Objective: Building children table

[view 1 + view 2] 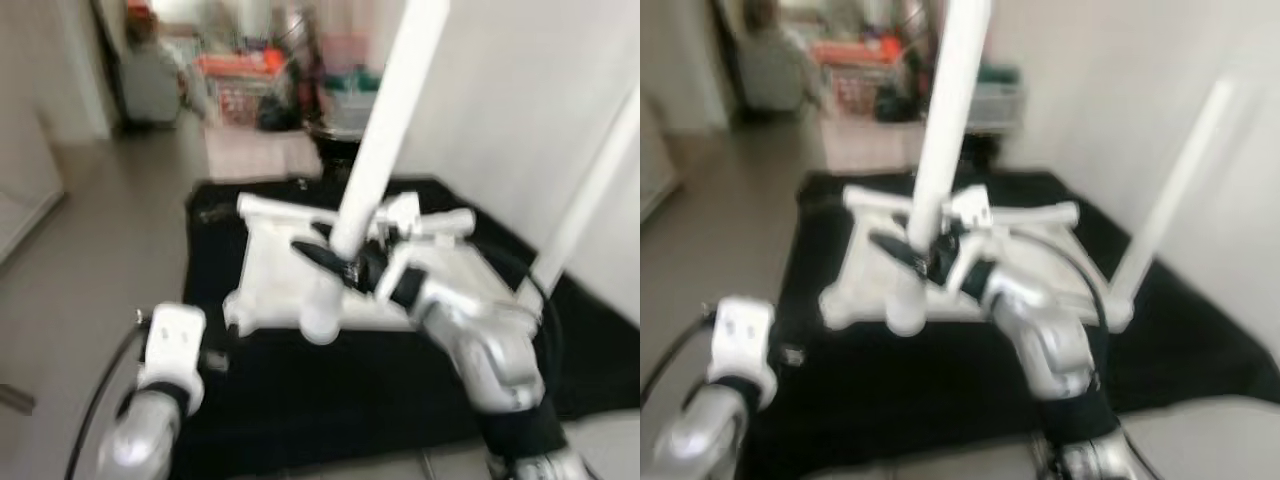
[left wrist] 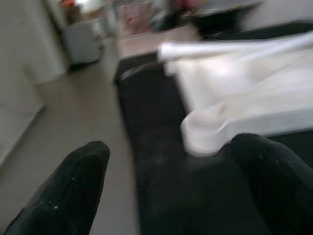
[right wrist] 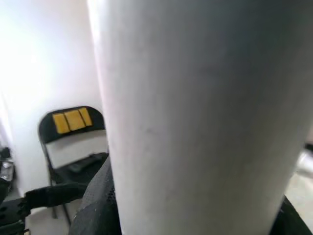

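White tabletop (image 1: 290, 270) lies inverted on our black mat (image 1: 300, 400); our right gripper (image 1: 335, 262) clamps a leg (image 1: 385, 130) upright over it; left gripper (image 2: 171, 181) fingers spread, empty

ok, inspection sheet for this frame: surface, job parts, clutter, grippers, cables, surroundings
Surface: black mat spread on a table.
Job's things: white tabletop lying upside down on the mat; one white table leg held roughly upright over its near edge, between the corners; a second leg standing at the near right corner.
Clutter: nothing seen on the mat besides the parts.
Grippers: right gripper shut on the held leg, low on its shaft; left gripper open, fingers spread, short of the corner socket.
Cables: black cable running along the left arm.
Surroundings: white wall at right; blurred bins and boxes down the hallway; black folding chair in the right wrist view.
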You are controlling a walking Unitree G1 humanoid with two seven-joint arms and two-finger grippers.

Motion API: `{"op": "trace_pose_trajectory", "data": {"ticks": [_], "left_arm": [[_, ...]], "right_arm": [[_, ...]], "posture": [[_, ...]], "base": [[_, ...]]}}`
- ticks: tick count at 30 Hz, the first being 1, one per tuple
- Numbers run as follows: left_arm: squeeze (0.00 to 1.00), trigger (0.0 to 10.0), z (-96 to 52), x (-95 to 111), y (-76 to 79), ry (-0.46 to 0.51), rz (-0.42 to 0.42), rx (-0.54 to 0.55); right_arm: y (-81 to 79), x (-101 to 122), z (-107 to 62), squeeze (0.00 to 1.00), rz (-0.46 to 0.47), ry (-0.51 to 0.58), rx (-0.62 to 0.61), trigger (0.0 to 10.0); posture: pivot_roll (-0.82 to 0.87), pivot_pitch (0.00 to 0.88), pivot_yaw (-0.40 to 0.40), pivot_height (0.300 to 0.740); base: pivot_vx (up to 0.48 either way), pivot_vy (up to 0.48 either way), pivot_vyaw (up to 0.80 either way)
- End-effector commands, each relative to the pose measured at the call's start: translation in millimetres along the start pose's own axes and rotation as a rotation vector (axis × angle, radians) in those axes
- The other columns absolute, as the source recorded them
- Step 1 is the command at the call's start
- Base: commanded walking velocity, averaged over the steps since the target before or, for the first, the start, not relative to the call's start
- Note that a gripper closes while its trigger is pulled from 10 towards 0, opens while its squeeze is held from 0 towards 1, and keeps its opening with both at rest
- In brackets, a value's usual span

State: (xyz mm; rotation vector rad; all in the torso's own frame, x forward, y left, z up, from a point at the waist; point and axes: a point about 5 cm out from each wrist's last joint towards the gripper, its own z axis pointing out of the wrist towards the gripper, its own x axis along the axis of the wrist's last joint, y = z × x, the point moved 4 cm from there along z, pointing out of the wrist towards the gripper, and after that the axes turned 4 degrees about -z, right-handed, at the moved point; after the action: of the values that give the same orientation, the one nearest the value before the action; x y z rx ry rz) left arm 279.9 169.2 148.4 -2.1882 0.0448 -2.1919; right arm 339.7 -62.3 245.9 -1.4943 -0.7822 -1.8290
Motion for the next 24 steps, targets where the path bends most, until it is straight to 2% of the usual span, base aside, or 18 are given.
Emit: {"op": "trace_pose_trajectory", "data": {"ticks": [1, 8, 10, 12, 15, 24], "left_arm": [[0.00, 10.0, 3.0, 2.7, -1.5, 0.016, -0.006, 0.015], [0.00, 10.0, 0.2, -1.7, -8.5, 0.012, 0.001, 0.051], [0.00, 10.0, -3.0, -3.6, -7.6, 0.010, -0.004, 0.042], [0.00, 10.0, -12.4, -9.8, 0.3, -0.008, -0.019, -0.006], [0.00, 10.0, -16.1, -10.7, 3.8, -0.006, -0.028, -0.031], [0.00, 10.0, -8.1, -6.0, 8.4, 0.027, -0.064, -0.070]], "right_arm": [[9.6, -6.6, -3.2, 0.00, -0.014, -0.027, -0.076, 10.0], [9.2, -18.4, -9.6, 0.00, 0.007, -0.045, -0.133, 10.0], [6.9, -21.6, -12.9, 0.00, 0.010, -0.047, -0.142, 10.0], [-0.4, -28.8, -21.1, 0.00, 0.025, -0.053, -0.147, 10.0], [-4.7, -33.1, -25.4, 0.00, 0.037, -0.055, -0.151, 10.0], [-3.0, -27.3, -16.4, 0.00, 0.029, -0.022, -0.166, 10.0]], "posture": [[0.01, 0.000, -0.041, 0.740], [0.00, 0.000, -0.038, 0.740], [0.00, 0.006, -0.036, 0.740], [0.00, 0.012, -0.035, 0.740], [-0.01, 0.016, -0.035, 0.740], [-0.01, 0.011, -0.042, 0.740]], "base": [[0.000, 0.000, 0.00], [0.000, 0.000, 0.00], [0.000, 0.000, 0.00], [0.000, 0.000, 0.00], [0.000, 0.000, 0.00], [0.000, 0.000, 0.00]]}}
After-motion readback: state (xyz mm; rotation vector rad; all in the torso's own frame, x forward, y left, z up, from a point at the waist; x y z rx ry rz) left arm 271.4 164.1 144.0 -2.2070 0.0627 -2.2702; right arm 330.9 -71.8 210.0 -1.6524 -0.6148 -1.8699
